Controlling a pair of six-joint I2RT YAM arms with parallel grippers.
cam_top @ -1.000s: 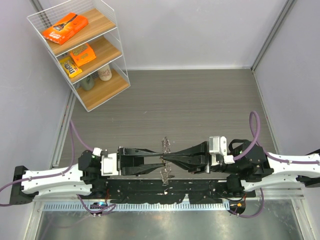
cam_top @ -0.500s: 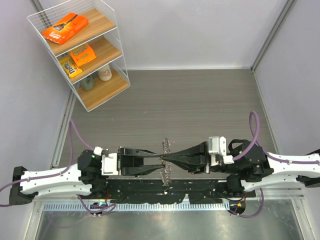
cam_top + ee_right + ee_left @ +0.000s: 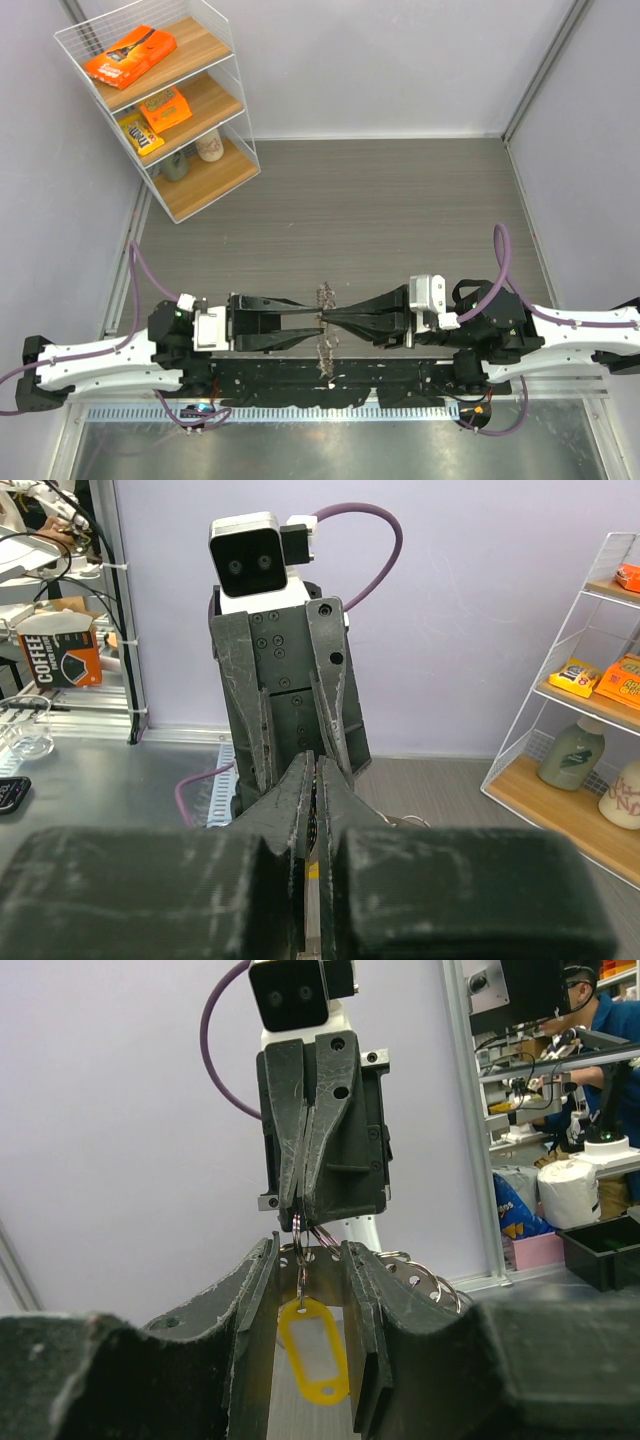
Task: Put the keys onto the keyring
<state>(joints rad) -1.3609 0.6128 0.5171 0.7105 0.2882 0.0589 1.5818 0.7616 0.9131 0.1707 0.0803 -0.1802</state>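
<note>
Drifts slightly left and toward the bases compared with a second ago. Pulls back with the left gripper (image 3: 314, 321), follows with the right gripper (image 3: 327, 319), and keeps both nose to nose over the near edge of the table (image 3: 400, 210). Carries the keyring (image 3: 325, 296) along, draped across the meeting point and hanging clear of the surface. Pinches the right fingers (image 3: 284, 1130) fully together, apparently on a thin wire of that loop. Leaves a gap between the left fingers (image 3: 250, 1300), with a yellow tag (image 3: 312, 1352) dangling in it; cannot tell whether those pads press on any metal. Shows no loose keys clearly anywhere. Looks like repositioning of the shared hold only, with no threading gained yet.
</note>
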